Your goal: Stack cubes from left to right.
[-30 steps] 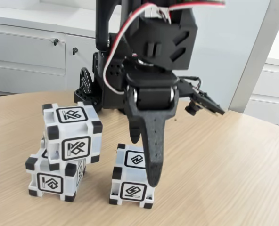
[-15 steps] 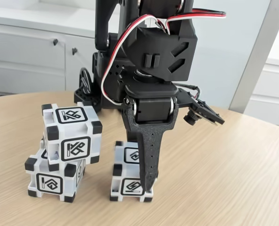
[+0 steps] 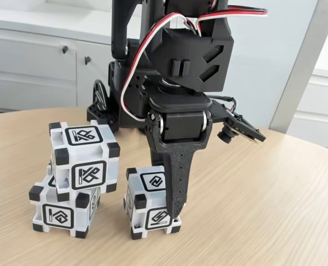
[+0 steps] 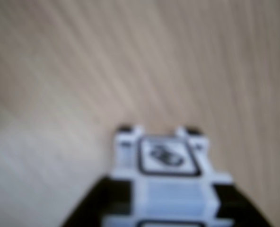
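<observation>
Far left in the fixed view: two cubes already stacked on the wooden table (image 3: 275, 199). Bottom cube (image 3: 64, 208) flat on the wood, a framed glyph facing the camera. Upper cube (image 3: 86, 158) resting on top of it, twisted a little and shifted toward the right, so that its right edge overhangs the one beneath. Glyphs visible on the upper cube's top and front faces.

Just right of the stack, apart from it by a narrow gap: third cube (image 3: 147, 200), seemingly on the table, turned slightly so a corner points toward the camera. Glyphs showing on its top and front faces.

In front of that cube, across the right part of its front face: one long black finger (image 3: 176, 172) of the tool (image 3: 172, 208), pointing straight down, its tip low beside the cube's front right corner. Second finger hidden behind the cube and the first finger, so cannot tell whether clamped on the cube or merely standing loose around it.

Above: black arm body (image 3: 186, 55) with red and white wires looping over it, base standing at the table's far edge. Small camera bracket (image 3: 239, 127) jutting out to the right of the wrist. Behind, pale cabinets (image 3: 31, 61) with dark knobs.

Wrist view, badly blurred: third cube (image 4: 166, 172) at bottom centre on wood grain, dark shapes flanking it low on both sides.
</observation>
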Tool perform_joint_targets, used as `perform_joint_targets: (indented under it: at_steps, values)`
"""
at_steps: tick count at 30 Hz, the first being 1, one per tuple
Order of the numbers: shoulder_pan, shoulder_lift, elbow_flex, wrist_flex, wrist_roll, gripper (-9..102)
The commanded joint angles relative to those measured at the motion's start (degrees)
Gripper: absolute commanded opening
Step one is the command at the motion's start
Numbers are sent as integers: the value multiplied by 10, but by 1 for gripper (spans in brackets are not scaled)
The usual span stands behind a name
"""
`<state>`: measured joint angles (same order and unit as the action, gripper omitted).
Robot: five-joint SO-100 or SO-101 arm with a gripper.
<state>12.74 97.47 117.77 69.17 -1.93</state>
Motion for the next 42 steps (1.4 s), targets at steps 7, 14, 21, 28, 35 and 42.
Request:
perform_joint_targets:
  at_steps: [7,14,21,28,35,42]
  values:
    - [6,10,-15,5,-2,20]
    - [6,27,-15,9,6,18]
    - [-3,121,-9,5,16,19]
    - [-3,162,-16,4,56,19]
    - [-4,220,-18,4,92,19]
    - [-4,290,-18,4,129,19]
